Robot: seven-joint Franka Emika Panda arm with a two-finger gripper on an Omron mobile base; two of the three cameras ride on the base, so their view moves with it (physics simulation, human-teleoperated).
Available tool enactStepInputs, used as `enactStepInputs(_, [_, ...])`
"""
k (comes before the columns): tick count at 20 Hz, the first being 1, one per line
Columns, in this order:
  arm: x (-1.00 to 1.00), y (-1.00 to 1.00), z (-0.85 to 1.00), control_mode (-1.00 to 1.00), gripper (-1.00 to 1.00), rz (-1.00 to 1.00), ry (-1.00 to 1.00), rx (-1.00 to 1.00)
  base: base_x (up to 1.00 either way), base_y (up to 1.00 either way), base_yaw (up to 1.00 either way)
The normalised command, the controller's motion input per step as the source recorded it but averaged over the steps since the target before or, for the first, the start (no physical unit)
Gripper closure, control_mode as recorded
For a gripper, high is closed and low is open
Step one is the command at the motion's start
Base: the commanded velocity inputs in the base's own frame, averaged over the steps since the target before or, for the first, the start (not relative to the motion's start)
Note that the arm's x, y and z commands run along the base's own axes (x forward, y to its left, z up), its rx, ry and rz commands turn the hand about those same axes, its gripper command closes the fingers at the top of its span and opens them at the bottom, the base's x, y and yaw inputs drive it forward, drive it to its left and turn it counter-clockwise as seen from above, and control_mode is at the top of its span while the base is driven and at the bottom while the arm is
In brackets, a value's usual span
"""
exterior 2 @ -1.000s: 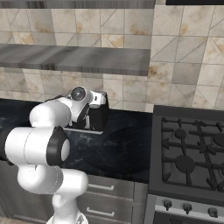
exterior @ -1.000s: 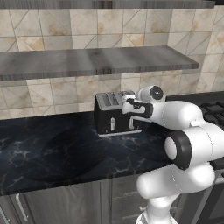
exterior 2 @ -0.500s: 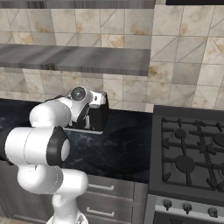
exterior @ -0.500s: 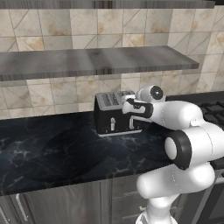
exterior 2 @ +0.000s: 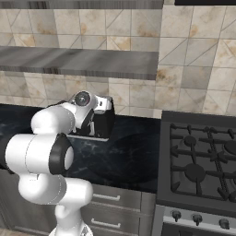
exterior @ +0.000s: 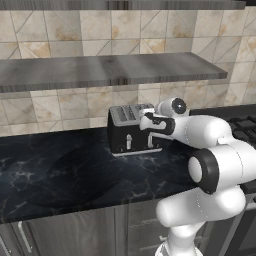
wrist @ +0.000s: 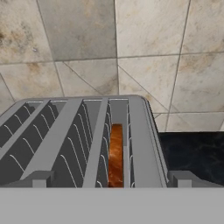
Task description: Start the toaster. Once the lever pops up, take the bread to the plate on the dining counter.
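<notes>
With the bread (wrist: 116,154) sunk in the rightmost slot of the toaster (exterior: 131,131) and the gripper (wrist: 109,180) spread wide at its front, the lever could be missed.

A low shelf (exterior: 110,72) overhangs the toaster (exterior: 131,131), with open worktop (exterior: 75,170) in front and beside it.

Beige tiled wall (exterior: 65,107), grey shelf (exterior: 107,71), black marble worktop (exterior: 75,172), gas stove (exterior 2: 198,161).
</notes>
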Motion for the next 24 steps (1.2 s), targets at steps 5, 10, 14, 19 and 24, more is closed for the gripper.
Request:
enactStepInputs(5, [0.00, 0.00, 0.00, -1.00, -1.00, 0.00, 0.00, 0.00, 0.00, 0.00, 0.00])
enactStepInputs(10, [0.00, 0.00, 0.00, -1.00, -1.00, 0.00, 0.00, 0.00, 0.00, 0.00, 0.00])
enactStepInputs(14, [0.00, 0.00, 0.00, -1.00, -1.00, 0.00, 0.00, 0.00, 0.00, 0.00, 0.00])
enactStepInputs(19, [0.00, 0.00, 0.00, -1.00, -1.00, 0.00, 0.00, 0.00, 0.00, 0.00, 0.00])
enactStepInputs(24, [0.00, 0.00, 0.00, -1.00, -1.00, 0.00, 0.00, 0.00, 0.00, 0.00, 0.00])
